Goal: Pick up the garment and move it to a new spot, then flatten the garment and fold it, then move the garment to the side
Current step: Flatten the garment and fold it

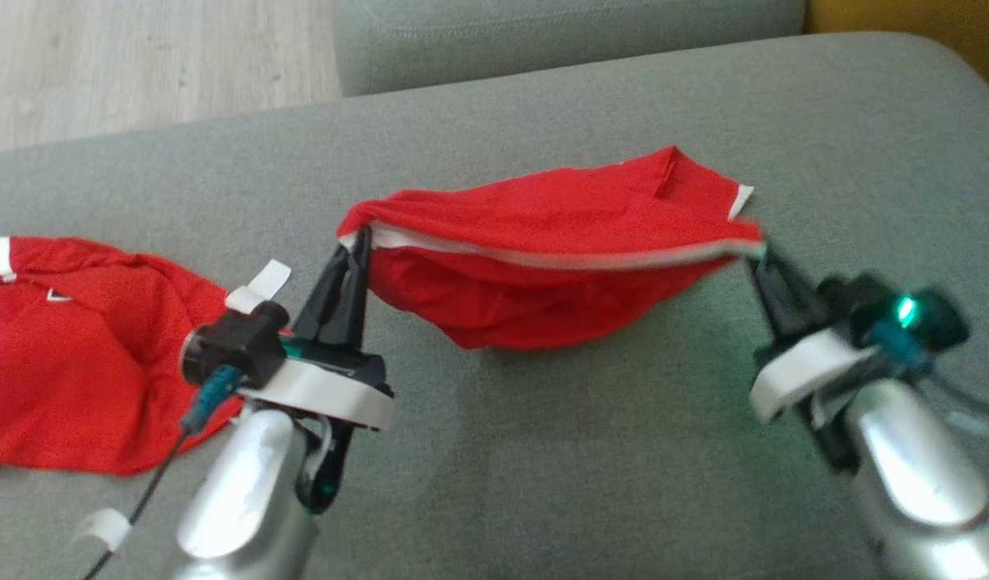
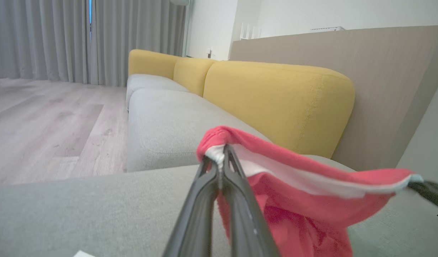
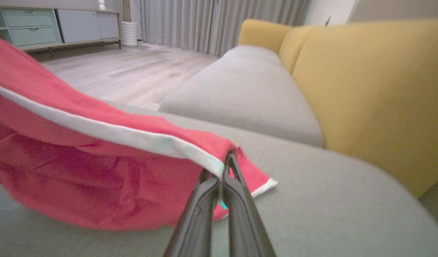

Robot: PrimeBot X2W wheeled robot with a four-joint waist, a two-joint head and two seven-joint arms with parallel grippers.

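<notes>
A: Where is the garment (image 1: 543, 266) right now?

B: Strung between the two arms above the grey sofa cushion (image 1: 591, 467). Its white-trimmed edge runs taut from one gripper to the other, and the red cloth sags below it like a pouch. The far flap and the low belly look to touch the cushion. I cannot tell how much weight rests there.

A: And the grip?

B: The left gripper (image 1: 357, 242) is pinched shut on the left end of the trim, with cloth between its fingers. The right gripper (image 1: 756, 254) is clamped on the right end the same way. Its wrist view shows the white edge caught at the fingertips.

A: So which step is this?

B: I judge it the first one: the garment is picked up and about to be carried to a new spot. Flattening and folding are not yet done.

A: What does the next move call for?

B: Both arms travelling together, with the edge stretched so neither corner slips out. The spot should be bare cushion, well apart from the other red garment (image 1: 76, 354) lying at the left. Then lower it far edge first, so the cloth lays out flat rather than bunching.

A: Risks?

B: These are thin pinches on a hem. Pulling the arms apart too hard could drag one end free.
</notes>
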